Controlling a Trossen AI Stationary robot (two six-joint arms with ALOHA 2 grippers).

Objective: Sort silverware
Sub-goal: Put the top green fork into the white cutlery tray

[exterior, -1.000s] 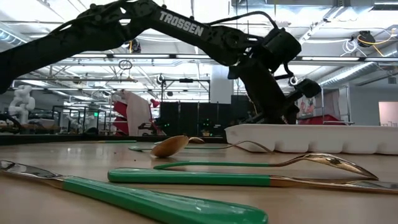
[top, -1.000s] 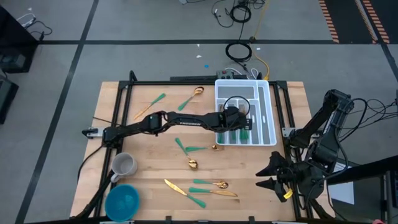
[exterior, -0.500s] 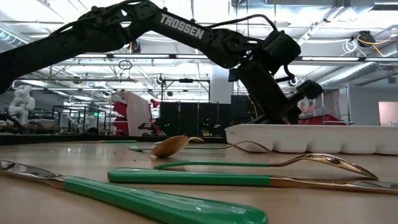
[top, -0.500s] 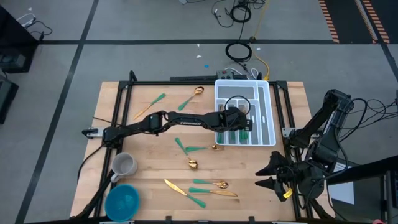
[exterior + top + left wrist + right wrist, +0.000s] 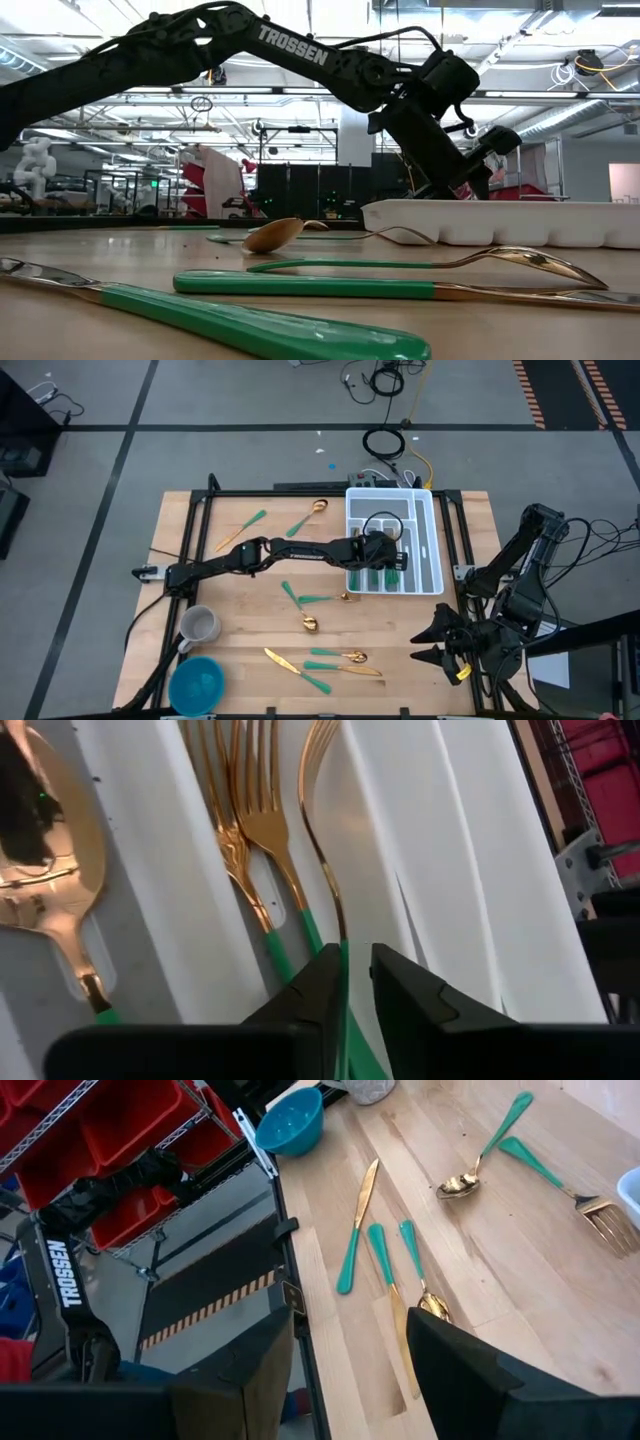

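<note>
My left gripper (image 5: 384, 558) hangs over the white tray (image 5: 431, 538) at the table's far right and is opening around a gold fork (image 5: 322, 830) with a green handle. Two forks (image 5: 250, 820) and a spoon (image 5: 48, 840) lie in the tray's compartments. More silverware lies flat on the wood: a fork (image 5: 316, 598) and spoon (image 5: 300, 610) mid-table, knives and a spoon (image 5: 330, 663) near the front edge, and a knife (image 5: 243, 528) and spoon (image 5: 308, 515) at the far side. My right gripper (image 5: 420, 643) waits open at the near right corner. My left gripper has the fork's green handle (image 5: 344, 958) between its two parting fingers (image 5: 322, 975), just behind where the gold neck starts. It comes from above, slanting down into the tray, with the fork running on ahead of the fingers. The head reaches in beside the two lying forks; whether it touches the tray I cannot tell.
A grey mug (image 5: 199, 625) and a blue bowl (image 5: 197, 682) stand at the near left corner. A black frame (image 5: 300, 492) edges the table. Bare wood lies between the tray and my right gripper (image 5: 350, 1330). Red bins (image 5: 120, 1140) show beyond the table's edge.
My left gripper has tipped a little more aslant and edged toward the table's right over the tray, starting to open around the fork. My right arm has kept still.
</note>
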